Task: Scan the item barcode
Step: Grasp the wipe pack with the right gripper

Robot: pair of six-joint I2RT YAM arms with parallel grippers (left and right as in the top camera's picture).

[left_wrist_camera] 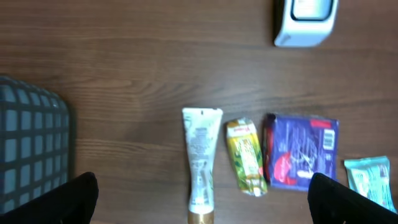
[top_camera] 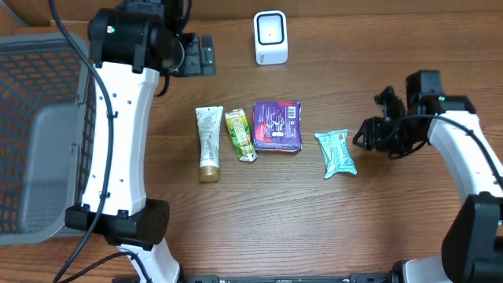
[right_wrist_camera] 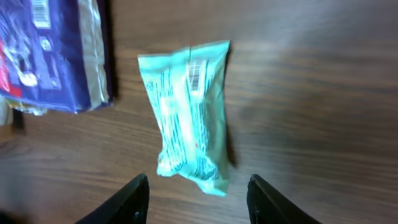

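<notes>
Four items lie in a row mid-table: a cream tube (top_camera: 209, 141), a green packet (top_camera: 240, 135), a purple packet (top_camera: 277, 126) and a teal packet (top_camera: 336, 153). The white scanner (top_camera: 270, 38) stands at the back. My right gripper (top_camera: 366, 135) is just right of the teal packet. In the right wrist view the teal packet (right_wrist_camera: 186, 112) shows a barcode, and its near end lies just between the tips of my open right gripper (right_wrist_camera: 199, 186), untouched. My left gripper (top_camera: 206, 55) hangs wide open at the back left. The left wrist view shows the left gripper (left_wrist_camera: 202, 190) high above the cream tube (left_wrist_camera: 201, 155), holding nothing.
A grey mesh basket (top_camera: 39, 134) fills the left side of the table. In the left wrist view the scanner (left_wrist_camera: 305, 22) is at the top right and the basket's corner (left_wrist_camera: 31, 149) at the left. The purple packet (right_wrist_camera: 50, 56) lies beside the teal one.
</notes>
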